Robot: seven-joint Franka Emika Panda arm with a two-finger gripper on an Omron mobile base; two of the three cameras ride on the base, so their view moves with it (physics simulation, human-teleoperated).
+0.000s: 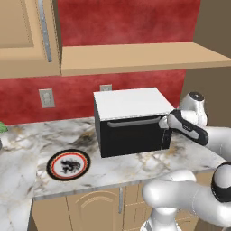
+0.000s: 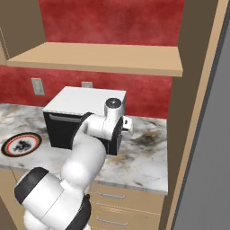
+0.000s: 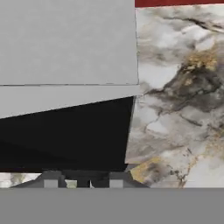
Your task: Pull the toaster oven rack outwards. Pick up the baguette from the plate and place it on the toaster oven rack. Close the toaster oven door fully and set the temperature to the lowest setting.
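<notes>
Narrow, empty pincer (image 3: 83, 178) at the toaster oven's (image 1: 131, 118) front right corner; plate (image 1: 68, 164) at its eight o'clock.

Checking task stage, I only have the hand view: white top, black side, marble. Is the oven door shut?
Observer: Yes. In the left base view the toaster oven door stands upright and closed.
Operator: Baguette on the plate?
Observer: No. The plate, left of the toaster oven, is bare.
Operator: Where's the hand?
Observer: The hand is at the oven's front right corner, by the end of the grey handle, fingers shut.
</notes>
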